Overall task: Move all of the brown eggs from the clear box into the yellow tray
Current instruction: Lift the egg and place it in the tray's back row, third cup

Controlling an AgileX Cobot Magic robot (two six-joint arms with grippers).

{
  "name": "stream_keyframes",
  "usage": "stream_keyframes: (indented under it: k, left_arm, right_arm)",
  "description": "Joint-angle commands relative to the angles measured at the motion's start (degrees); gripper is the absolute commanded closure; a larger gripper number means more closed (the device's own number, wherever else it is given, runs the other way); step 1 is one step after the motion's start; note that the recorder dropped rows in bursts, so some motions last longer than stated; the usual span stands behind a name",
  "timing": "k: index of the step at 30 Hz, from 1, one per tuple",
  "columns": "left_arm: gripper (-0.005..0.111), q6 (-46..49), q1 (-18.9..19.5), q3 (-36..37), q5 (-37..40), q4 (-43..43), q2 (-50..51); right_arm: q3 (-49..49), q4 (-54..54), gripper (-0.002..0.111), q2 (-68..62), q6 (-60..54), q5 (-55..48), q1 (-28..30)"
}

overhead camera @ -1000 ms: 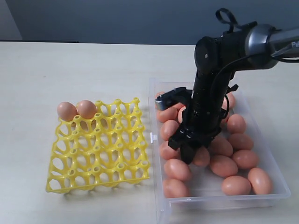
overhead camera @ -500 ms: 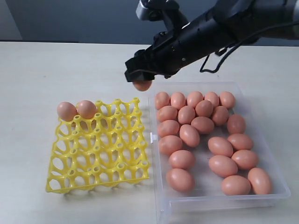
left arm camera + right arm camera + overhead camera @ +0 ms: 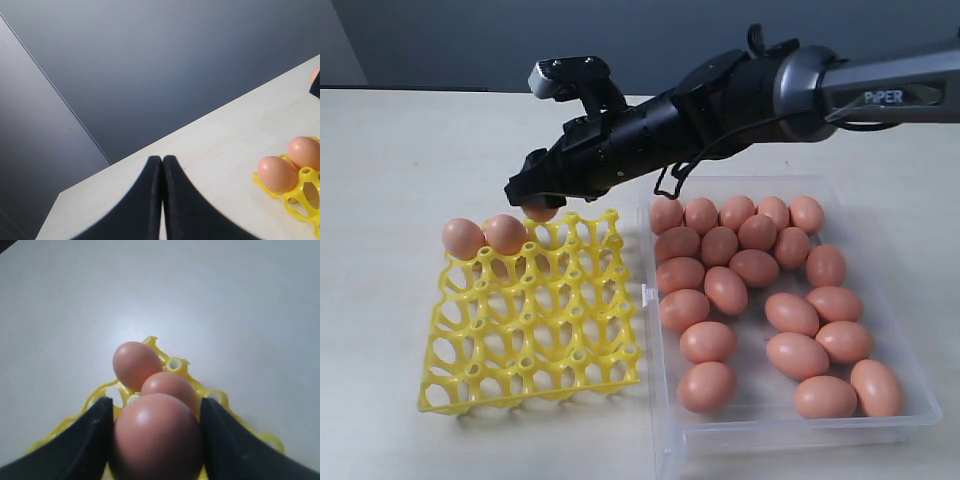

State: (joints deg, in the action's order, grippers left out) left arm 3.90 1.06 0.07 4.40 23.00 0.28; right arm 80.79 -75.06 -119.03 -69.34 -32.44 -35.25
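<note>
Above the far rim of the yellow tray [image 3: 552,322], from the exterior camera: one carried egg [image 3: 541,213] in the right hand [image 3: 534,200], black fingers clenched on it, arm reaching in from the right past the far left corner of the clear box [image 3: 790,432]. Cannot tell whether that egg touches the lattice. Two seated eggs [image 3: 484,236] side by side in the tray's far left corner cups, touching each other, just beside the carried one. Roughly twenty loose eggs [image 3: 755,268] on their sides in the clear box, packed in rows at the far end, more scattered toward the near wall. Tray and box close together on the pale counter [image 3: 400,140], box on the right.

From the left wrist camera: left hand [image 3: 161,160] clenched on nothing, both black fingers pressed flat together over the counter [image 3: 215,140]. Off to one side, a corner of the yellow tray [image 3: 295,200] with the two seated eggs [image 3: 277,174], well apart from those fingers.

From the right wrist camera: carried egg [image 3: 157,437] filling the gap between the two fingers [image 3: 87,440], pinned on both sides. Beyond it, the seated eggs [image 3: 136,364], one behind the other, on the tray's yellow corner [image 3: 175,363] against the pale counter [image 3: 240,305].
</note>
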Motion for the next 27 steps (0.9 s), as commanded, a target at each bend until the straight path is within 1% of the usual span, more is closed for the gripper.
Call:
stream_keyframes:
  k: [1,5,12,14,16,18,21,27]
  left_arm:
    - [0.106,-0.25,-0.60,-0.07,-0.18,0.17,-0.28]
    - [0.106,-0.25,-0.60,-0.07,-0.18,0.17,-0.28]
    - [0.106,-0.25,-0.60,-0.07,-0.18,0.17,-0.28]
    - [0.106,-0.25,-0.60,-0.07,-0.18,0.17,-0.28]
    - [0.106,-0.25,-0.60,-0.07,-0.18,0.17,-0.28]
    - [0.106,-0.25,-0.60,-0.07,-0.18,0.17,-0.28]
    - [0.106,-0.25,-0.60,-0.07,-0.18,0.17,-0.28]
    - [0.106,-0.25,-0.60,-0.07,-0.18,0.17,-0.28]
  right_arm:
    - [2.46,0.18,0.109,-3.06,-1.17,2.25,-0.16]
    - [2.98,-0.51,0.109,-4.83,-1.63,5.04,-0.16]
    - [2.98,1.12,0.109,-5.96,-1.88,6.31,-0.16]
    - [2.98,1.44,0.096,-6.06,-1.99,5.84,-0.16]
    - [2.98,1.44,0.070,-6.19,-1.99,5.51,-0.16]
    - [2.98,1.44,0.060,-6.41,-1.99,4.51,-0.16]
    - [2.98,1.44,0.060,-6.41,-1.99,2.74,-0.16]
    - [2.98,1.44,0.059,-6.41,-1.99,2.71,-0.16]
